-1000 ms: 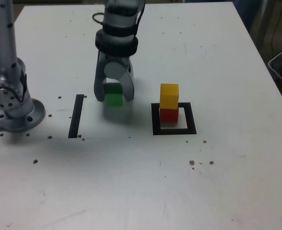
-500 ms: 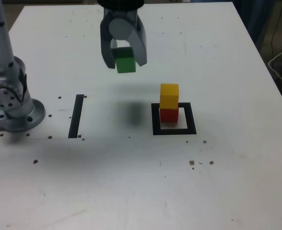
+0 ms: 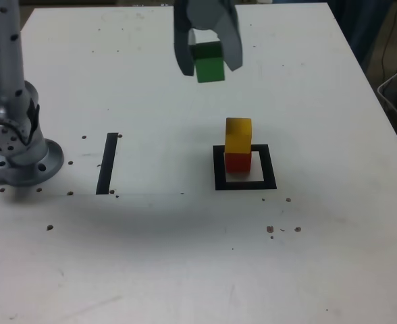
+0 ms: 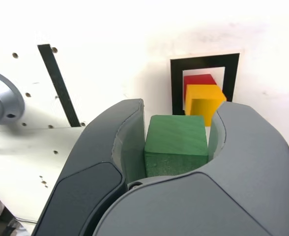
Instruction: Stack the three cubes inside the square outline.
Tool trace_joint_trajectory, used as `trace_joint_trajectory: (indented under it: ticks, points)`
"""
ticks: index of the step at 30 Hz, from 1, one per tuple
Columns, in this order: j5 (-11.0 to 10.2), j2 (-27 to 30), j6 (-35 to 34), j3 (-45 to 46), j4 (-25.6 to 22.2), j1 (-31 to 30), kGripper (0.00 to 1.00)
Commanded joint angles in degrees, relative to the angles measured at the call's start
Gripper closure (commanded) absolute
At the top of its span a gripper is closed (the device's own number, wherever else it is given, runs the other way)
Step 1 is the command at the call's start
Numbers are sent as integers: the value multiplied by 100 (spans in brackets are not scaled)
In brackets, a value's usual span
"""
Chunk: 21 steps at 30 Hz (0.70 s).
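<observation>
Green cube [image 4: 176,142] pinched between the end effector's [image 3: 210,59] jaws.
Below it, black square outline [image 3: 269,169] holds red cube [image 3: 237,162] under yellow cube [image 3: 238,135].

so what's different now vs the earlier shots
The green cube, gripped in the fingers, went up off the table and toward the exterior view's right. The yellow cube still sits on the red one in the square.

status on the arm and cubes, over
Tool shut on green cube, held aloft. Yellow cube on red cube, inside square outline. No obstruction seen.
</observation>
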<state>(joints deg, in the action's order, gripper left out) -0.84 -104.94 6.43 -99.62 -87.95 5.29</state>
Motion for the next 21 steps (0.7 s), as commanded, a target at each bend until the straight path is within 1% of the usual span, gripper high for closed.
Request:
trace_joint_trajectory:
  ticks: [1,6,11,21]
  points:
    - [-40,-164,-110,-92,-55,-84,87]
    - [-105,-461,-270,-141,-29,-214,86]
    - [-82,-691,-311,-275,-7,-321,86]
    - [-90,-746,-452,-284,30,-592,86]
